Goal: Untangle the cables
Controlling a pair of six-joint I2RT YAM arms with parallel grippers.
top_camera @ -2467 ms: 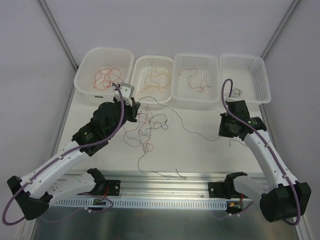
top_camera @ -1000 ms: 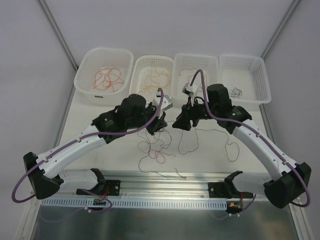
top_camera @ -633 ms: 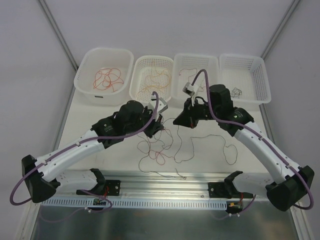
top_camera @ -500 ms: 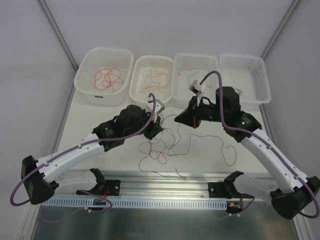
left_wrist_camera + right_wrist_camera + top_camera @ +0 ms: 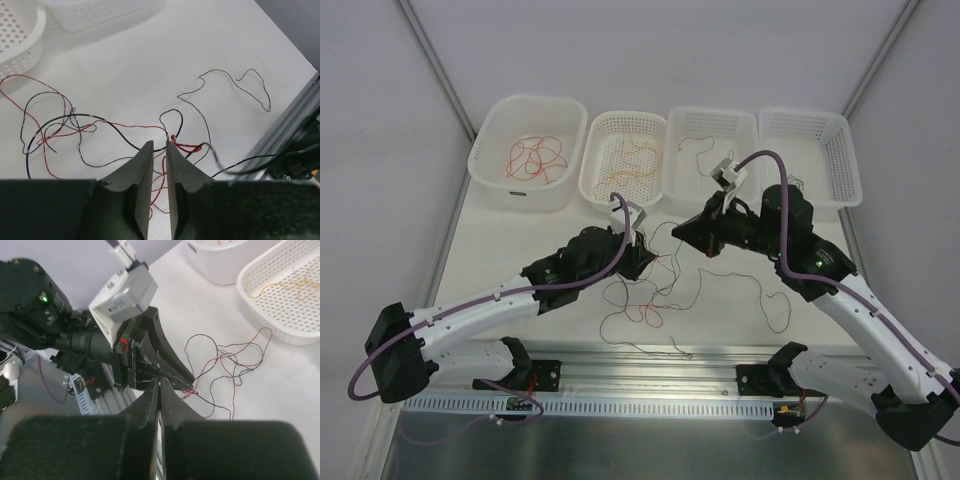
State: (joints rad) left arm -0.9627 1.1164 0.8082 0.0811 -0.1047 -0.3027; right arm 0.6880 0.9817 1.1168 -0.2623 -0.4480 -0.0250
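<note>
Cables (image 5: 636,304) lay tangled on the tabletop (image 5: 510,235) just beneath our nearer left gripper (image 5: 159,146), jaws almost together, hold unclear; our right gripper (image 5: 160,381), pressed on one strand, faced it.

Plastic, metal and matt white
Smooth white plastic baskets (image 5: 535,198); matt white table (image 5: 730,320); brushed metal rail (image 5: 650,375); thin, smooth-coated cables (image 5: 642,305).

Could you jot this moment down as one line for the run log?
step: untangling | left pincer: slightly open over cables | right pincer: shut, close by, hold unclear | cables: tangled on table
</note>
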